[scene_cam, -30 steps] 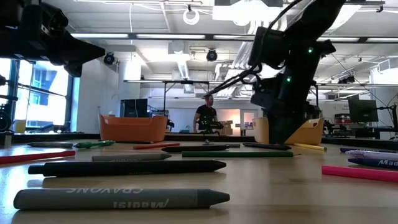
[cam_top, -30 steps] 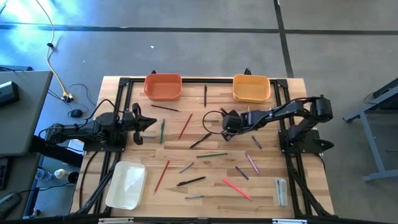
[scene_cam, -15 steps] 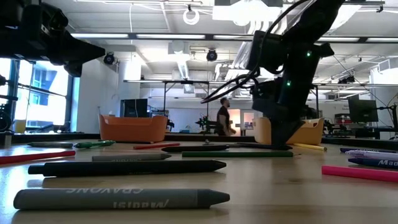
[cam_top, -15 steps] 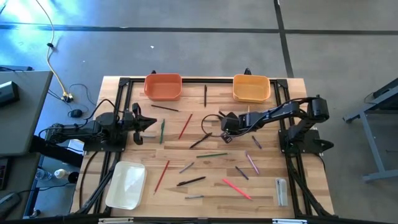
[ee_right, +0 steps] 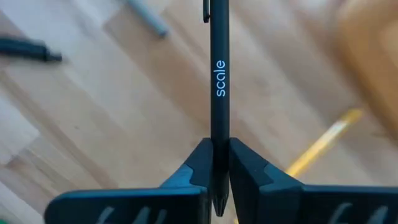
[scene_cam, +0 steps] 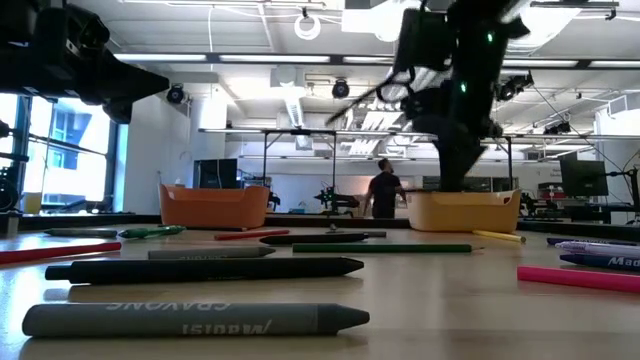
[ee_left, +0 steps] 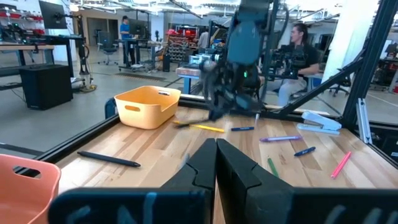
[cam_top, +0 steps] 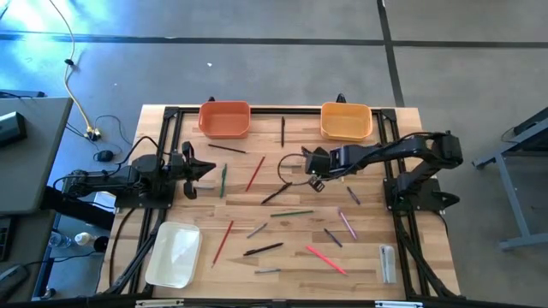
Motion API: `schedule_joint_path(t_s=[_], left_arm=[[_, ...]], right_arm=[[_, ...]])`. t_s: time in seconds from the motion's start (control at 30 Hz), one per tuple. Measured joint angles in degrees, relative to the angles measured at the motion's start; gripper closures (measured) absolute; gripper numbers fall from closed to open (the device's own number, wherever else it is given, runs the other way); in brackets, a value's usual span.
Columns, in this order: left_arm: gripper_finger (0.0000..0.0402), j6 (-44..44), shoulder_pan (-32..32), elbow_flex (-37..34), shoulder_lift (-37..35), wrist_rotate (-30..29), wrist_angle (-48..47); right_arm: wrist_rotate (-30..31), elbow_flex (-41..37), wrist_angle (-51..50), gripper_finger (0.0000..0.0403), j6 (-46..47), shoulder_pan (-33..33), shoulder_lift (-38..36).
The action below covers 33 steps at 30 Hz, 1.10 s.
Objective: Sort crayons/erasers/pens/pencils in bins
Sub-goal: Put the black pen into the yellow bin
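Two fingers (ee_right: 245,163) of my right gripper (ee_right: 219,163) are pressed together on a black pen (ee_right: 218,74) — it carries the word "scale" and a clip at its far end. I pinch it near its tip so the long barrel sticks straight out ahead, easy to aim at a bin. I hold it above the table (cam_top: 257,205), with a yellow pencil (ee_right: 323,142) on the wood below and the yellow-orange bin (cam_top: 346,121) close by — likely my target. My left gripper (ee_left: 216,163) waits at the table's left edge, fingers shut on nothing.
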Motion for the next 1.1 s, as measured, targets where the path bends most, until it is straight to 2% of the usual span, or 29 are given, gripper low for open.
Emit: schedule_joint_path(t_s=[0.13, 0.27, 0.43, 0.63, 0.8, 1.1], left_arm=[[0.0401, 0.0, 0.02, 0.0, 0.0, -0.11, 0.0], [0.0401, 0.0, 0.02, 0.0, 0.0, 0.08, -0.02], [0.0401, 0.0, 0.02, -0.02, 0.0, 0.07, -0.02], [0.0401, 0.0, 0.0, -0.01, 0.0, 0.04, -0.01], [0.0401, 0.0, 0.0, -0.01, 0.0, 0.04, -0.02], [0.0401, 0.0, 0.0, -0.01, 0.0, 0.02, -0.02]], right_arm=[[5.66, 6.79, -11.95, 0.0386, -0.27, -1.87, 0.08], [11.52, 11.36, -18.86, 0.0386, -2.6, -6.02, 0.08], [13.8, 12.09, -20.53, 0.0386, -11.21, -13.5, 0.06], [17.87, 10.61, -16.86, 0.0386, -20.34, -22.87, 0.03], [16.37, 6.17, -10.45, 0.0386, -30.15, -28.89, 0.03], [13.96, 0.8, -1.62, 0.0386, -46.67, -35.48, 0.03]])
